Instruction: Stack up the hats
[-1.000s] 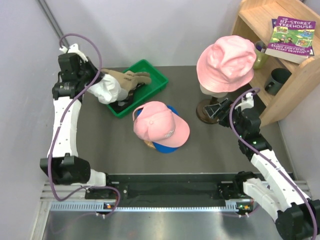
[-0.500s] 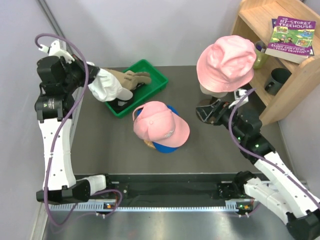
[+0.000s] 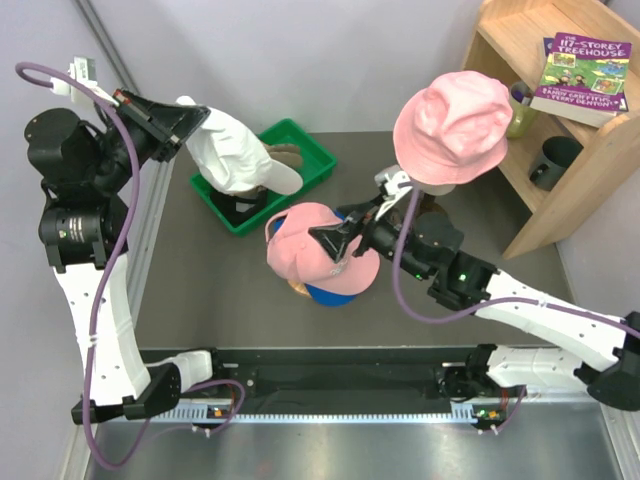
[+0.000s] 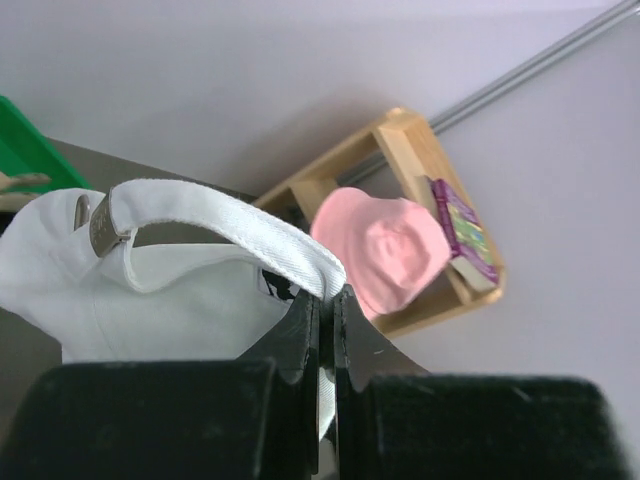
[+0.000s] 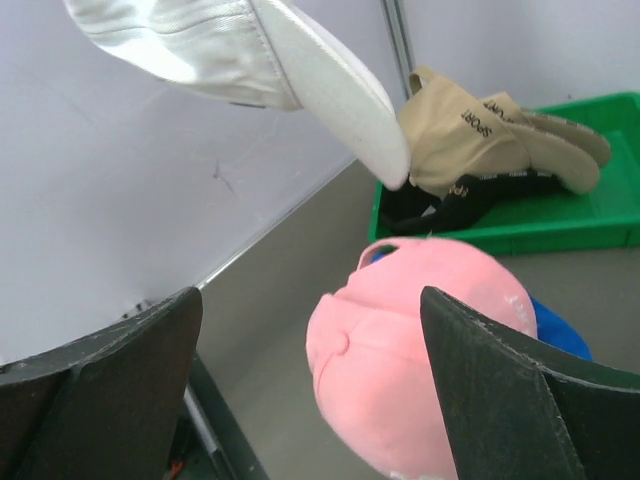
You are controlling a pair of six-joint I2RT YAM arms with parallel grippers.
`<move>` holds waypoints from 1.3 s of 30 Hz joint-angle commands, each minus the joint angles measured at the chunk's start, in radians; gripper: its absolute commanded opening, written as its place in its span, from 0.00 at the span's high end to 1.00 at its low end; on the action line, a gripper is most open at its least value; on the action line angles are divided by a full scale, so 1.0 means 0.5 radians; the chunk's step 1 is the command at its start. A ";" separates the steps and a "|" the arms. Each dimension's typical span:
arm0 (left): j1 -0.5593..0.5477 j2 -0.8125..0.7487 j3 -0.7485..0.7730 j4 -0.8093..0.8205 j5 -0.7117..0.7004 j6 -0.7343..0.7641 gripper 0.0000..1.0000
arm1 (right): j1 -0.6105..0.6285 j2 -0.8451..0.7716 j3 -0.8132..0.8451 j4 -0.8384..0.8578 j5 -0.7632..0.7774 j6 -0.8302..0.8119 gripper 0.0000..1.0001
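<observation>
Left fingers (image 4: 310,325) are clamped shut on the back rim of the white cap (image 3: 235,160), just beside its strap buckle. The cap hangs in the air, clear of the worktop (image 3: 230,290), above the left end of the green tray (image 3: 312,160) toward the far-left corner. Its peak points down and to the right.

The tray sits against the far edge, left of centre. In it is the tan cap (image 5: 480,140); from the top camera the white cap mostly hides it. The black cap (image 5: 450,205) lies under the tan one, at the tray's near side.

The pink cap (image 3: 310,250) is mid-worktop, seated on top of the blue cap (image 3: 330,293). Only a blue edge shows at the near and right sides.

Right fingers (image 3: 335,238) are spread wide and grip nothing. They hover just over the pink cap's crown, pointing toward the tray. In the right wrist view the pink cap sits between the two fingers and below them. I can't tell whether they touch it.

A pink bucket hat (image 3: 452,125) sits on a cream mannequin head (image 3: 415,180) near the far-right part of the worktop. A wooden shelf (image 3: 590,160) stands at the far-right corner with a book (image 3: 582,78) on it.
</observation>
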 commanded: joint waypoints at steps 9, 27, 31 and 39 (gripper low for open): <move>-0.010 -0.107 -0.037 0.403 0.360 -0.751 1.00 | 0.096 0.167 0.057 0.703 0.174 -0.493 0.08; -0.007 -0.146 -0.096 0.489 0.390 -0.905 1.00 | 0.047 0.523 0.238 1.065 -0.360 -0.429 0.29; -0.007 -0.165 -0.163 0.528 0.403 -0.914 1.00 | -0.006 0.581 0.278 1.135 -0.483 -0.286 0.43; -0.007 -0.199 -0.316 0.541 0.351 -0.838 1.00 | -0.064 0.496 0.275 1.035 -0.639 0.061 1.00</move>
